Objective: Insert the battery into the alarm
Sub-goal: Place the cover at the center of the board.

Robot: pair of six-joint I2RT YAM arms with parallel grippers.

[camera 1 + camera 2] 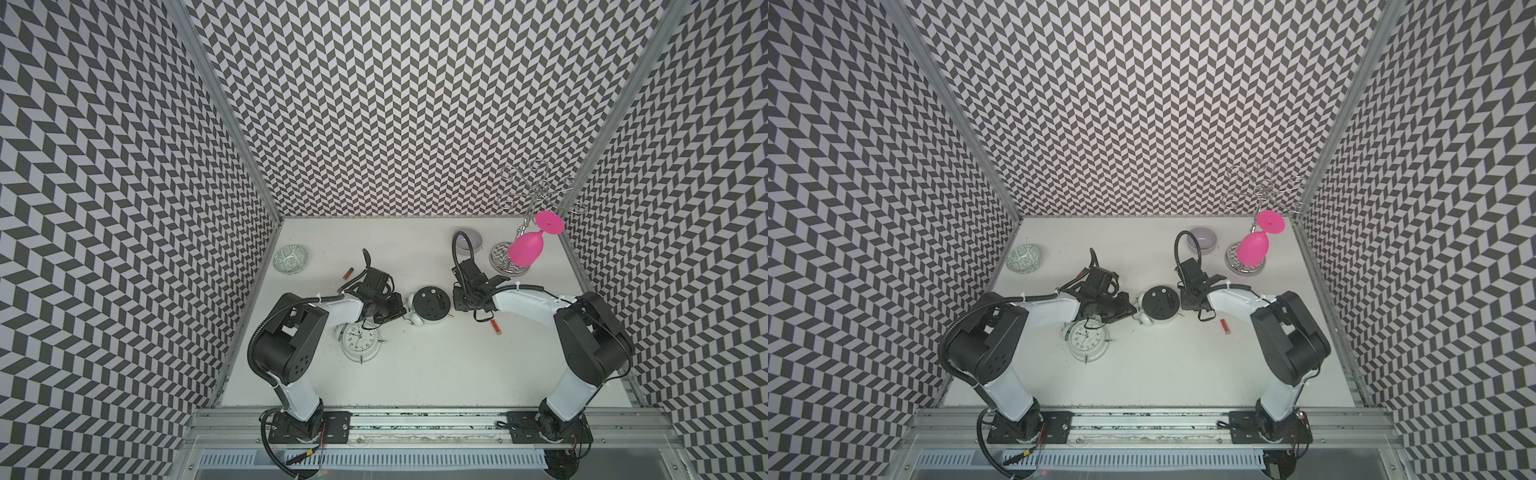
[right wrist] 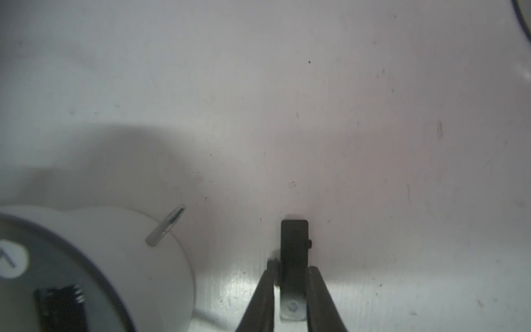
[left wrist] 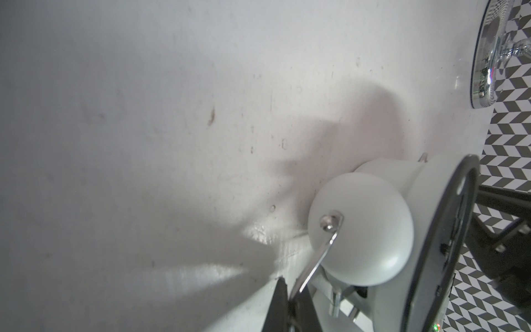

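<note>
Right wrist view: the right tool (image 2: 292, 268) stood parted around the black cover (image 2: 294, 244); the left tool (image 3: 290, 299) clenched the alarm (image 1: 432, 304) by its handle (image 3: 316, 258). A battery (image 1: 495, 327) lay nearby; advise grasping it crosswise.

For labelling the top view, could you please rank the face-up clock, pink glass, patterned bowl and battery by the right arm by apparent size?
1. Face-up clock and pink glass: alike; the glass hangs nearer the camera.
2. Patterned bowl.
3. Battery.

Alarm clocks (image 1: 432, 303) (image 1: 360, 340): we count two
Batteries (image 1: 348, 273) (image 1: 495, 327): we count two
Bowls (image 1: 290, 259) (image 1: 476, 240): we see two
Pink glass (image 1: 525, 248): one
Glass rack (image 1: 500, 255): one
</note>
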